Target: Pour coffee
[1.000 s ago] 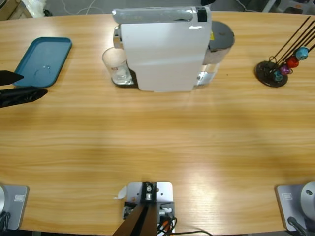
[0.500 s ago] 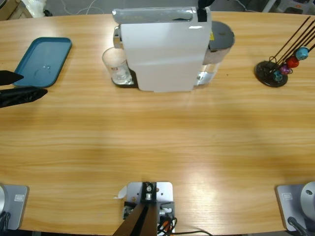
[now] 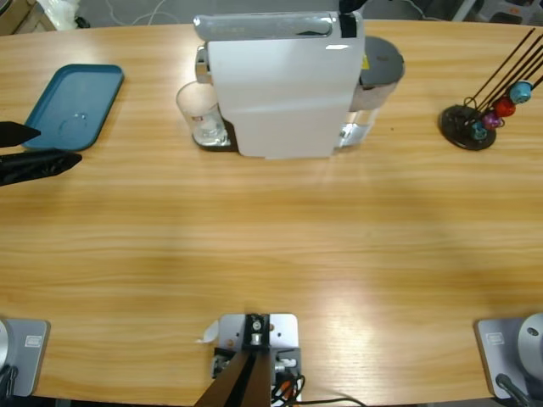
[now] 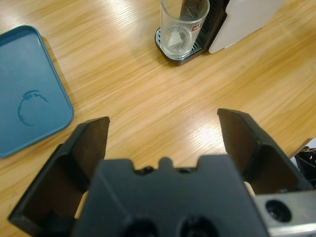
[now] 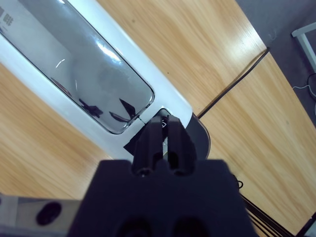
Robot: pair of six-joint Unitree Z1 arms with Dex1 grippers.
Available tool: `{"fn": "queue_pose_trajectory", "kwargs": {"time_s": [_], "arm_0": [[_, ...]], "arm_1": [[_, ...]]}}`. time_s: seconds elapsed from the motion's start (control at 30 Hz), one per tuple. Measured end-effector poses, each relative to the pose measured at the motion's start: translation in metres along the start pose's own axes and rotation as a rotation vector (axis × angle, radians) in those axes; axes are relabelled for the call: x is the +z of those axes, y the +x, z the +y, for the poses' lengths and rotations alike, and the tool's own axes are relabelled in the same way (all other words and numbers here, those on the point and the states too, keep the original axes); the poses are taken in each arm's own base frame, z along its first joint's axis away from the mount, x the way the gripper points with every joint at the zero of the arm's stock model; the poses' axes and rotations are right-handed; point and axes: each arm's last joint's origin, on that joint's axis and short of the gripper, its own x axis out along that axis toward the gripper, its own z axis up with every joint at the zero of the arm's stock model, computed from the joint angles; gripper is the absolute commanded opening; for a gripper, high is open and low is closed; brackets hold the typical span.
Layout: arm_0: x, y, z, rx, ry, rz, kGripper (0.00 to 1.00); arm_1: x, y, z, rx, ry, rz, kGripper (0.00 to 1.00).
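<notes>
A white coffee machine point(image 3: 280, 85) stands at the table's far middle. A clear glass tumbler point(image 3: 198, 110) sits on the drip tray point(image 4: 170, 52) at the machine's left end. The coffee is out of view; the tumbler point(image 4: 183, 24) looks clear in the left wrist view. My left gripper point(image 3: 59, 143) hovers open at the table's left edge, well short of the tumbler, and its jaws point(image 4: 163, 121) are spread wide with nothing between them. My right gripper point(image 5: 166, 123) is shut, its tips down at the rear end of the machine's glossy top panel point(image 5: 79, 69).
A blue tray point(image 3: 72, 102) with a faint ring mark lies at the far left, beside the left gripper. A black capsule stand point(image 3: 471, 123) with coloured capsules and thin rods sits at the far right. The machine's grey water tank point(image 3: 377, 64) juts out on its right.
</notes>
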Motion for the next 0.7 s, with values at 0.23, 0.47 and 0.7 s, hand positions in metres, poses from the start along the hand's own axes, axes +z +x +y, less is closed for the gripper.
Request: {"fn": "queue_pose_trajectory", "kwargs": {"time_s": [0.23, 0.47, 0.7], "arm_0": [[0.000, 0.000, 0.000, 0.000, 0.000, 0.000, 0.945], [0.000, 0.000, 0.000, 0.000, 0.000, 0.000, 0.945], [0.000, 0.000, 0.000, 0.000, 0.000, -0.002, 0.989]], "arm_1": [[-0.005, 0.000, 0.001, 0.002, -0.001, 0.008, 0.000], [-0.009, -0.006, -0.001, -0.034, 0.000, 0.008, 0.000], [-0.021, -0.076, -0.009, -0.104, 0.047, -0.131, 1.000]]}}
